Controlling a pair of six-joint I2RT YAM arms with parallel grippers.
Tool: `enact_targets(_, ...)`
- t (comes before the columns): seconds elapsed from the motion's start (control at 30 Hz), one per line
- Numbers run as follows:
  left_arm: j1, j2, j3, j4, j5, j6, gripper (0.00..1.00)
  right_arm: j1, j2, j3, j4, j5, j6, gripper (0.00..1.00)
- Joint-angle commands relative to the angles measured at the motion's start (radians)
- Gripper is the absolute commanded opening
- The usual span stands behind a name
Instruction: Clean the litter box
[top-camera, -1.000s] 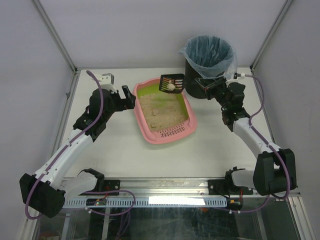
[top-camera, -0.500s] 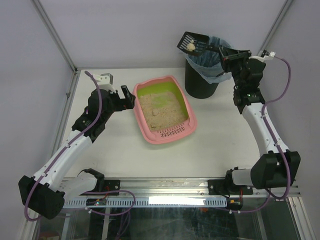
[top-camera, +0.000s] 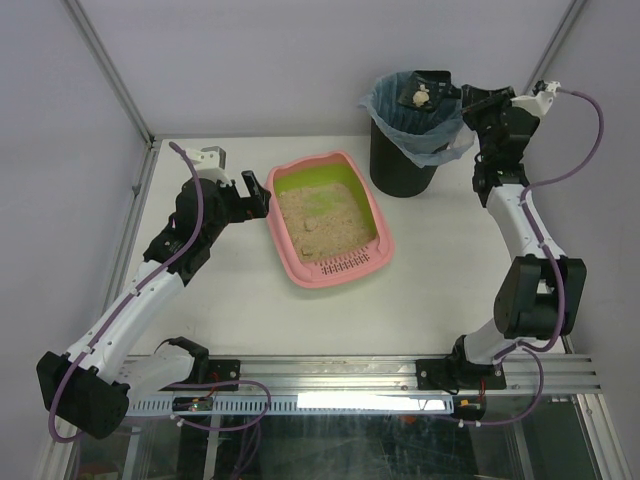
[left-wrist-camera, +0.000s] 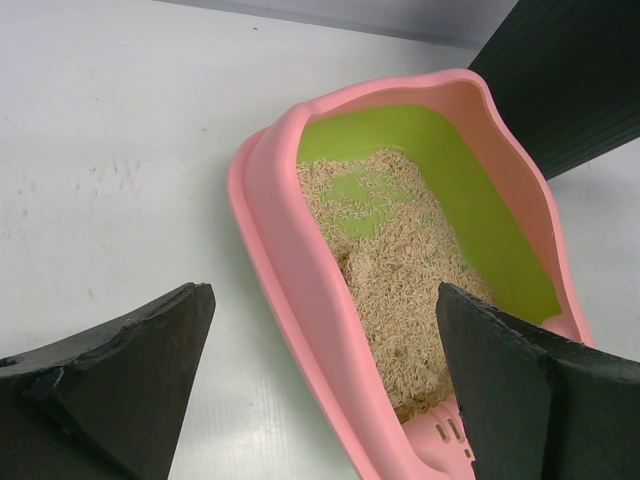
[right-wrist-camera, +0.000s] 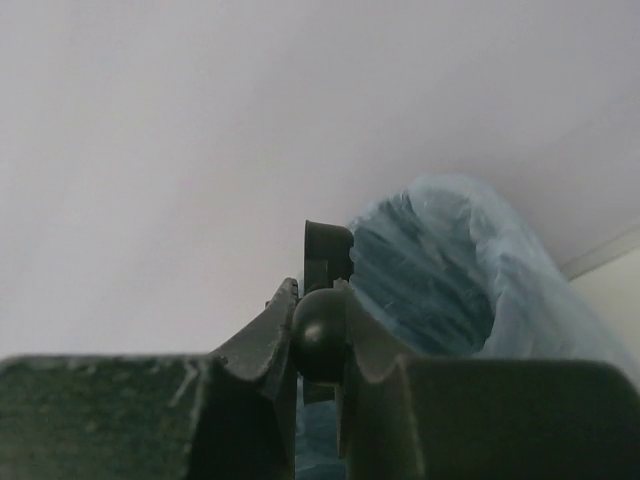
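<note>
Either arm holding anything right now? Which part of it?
Right gripper: jaws shut on the handle end of the black scoop, held over the bin. Left gripper: jaws open beside the litter box, holding nothing.

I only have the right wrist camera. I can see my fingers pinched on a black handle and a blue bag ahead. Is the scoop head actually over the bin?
Observer: Yes. In the top view the scoop sits over the mouth of the bin, held by the right gripper.
Operator: Anything on it?
Observer: One pale clump lies on the scoop; it has not been tipped out yet.
Operator: Where is the left arm?
Observer: The left gripper is open beside the far left corner of the litter box, holding nothing.
</note>
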Motion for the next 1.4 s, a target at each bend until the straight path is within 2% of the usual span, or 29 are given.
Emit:
enact_targets(0.0, 0.011, -0.008, 0.033, 0.01, 0.024, 0.017, 0.99, -0.029, 0.022, 0.004, 0.319, -0.158, -0.299, 0.0)
enact_targets(0.2, 0.01, 0.003, 0.029, 0.009, 0.024, 0.011, 0.99, -0.052, 0.083, 0.006, 0.466, -0.4, -0.537, 0.0)
enact_targets(0.37, 0.011, 0.033, 0.038, 0.007, 0.048, 0.011, 0.99, -0.053, 0.109, 0.073, 0.394, -0.572, -0.745, 0.0)
enact_targets(0.5, 0.011, 0.037, 0.039, 0.008, 0.053, 0.01, 0.99, -0.053, 0.091, 0.095, 0.335, -0.597, -0.879, 0.0)
enact_targets(0.63, 0.011, 0.033, 0.037, 0.008, 0.048, 0.008, 0.99, -0.052, 0.05, 0.104, 0.309, -0.55, -0.925, 0.0)
enact_targets(0.8, 0.011, 0.038, 0.036, 0.009, 0.055, 0.004, 0.99, -0.044, -0.018, 0.156, 0.249, -0.387, -0.819, 0.0)
enact_targets(0.97, 0.011, 0.044, 0.032, 0.011, 0.054, 0.002, 0.99, 0.0, -0.114, 0.181, 0.173, -0.373, -0.81, 0.0)
enact_targets(1.03, 0.01, 0.048, 0.033, 0.011, 0.056, -0.001, 0.99, 0.005, -0.145, 0.203, 0.098, -0.095, -0.607, 0.0)
enact_targets(1.07, 0.011, 0.051, 0.035, 0.013, 0.057, -0.001, 0.99, 0.005, -0.158, 0.217, 0.061, -0.053, -0.542, 0.0)
enact_targets(1.23, 0.011, 0.07, 0.035, 0.023, 0.07, -0.008, 0.98, 0.03, -0.232, 0.206, -0.075, -0.163, -0.354, 0.0)
enact_targets(1.37, 0.011, 0.086, 0.036, 0.032, 0.092, -0.016, 0.96, 0.146, -0.258, 0.19, -0.226, -0.196, -0.373, 0.0)
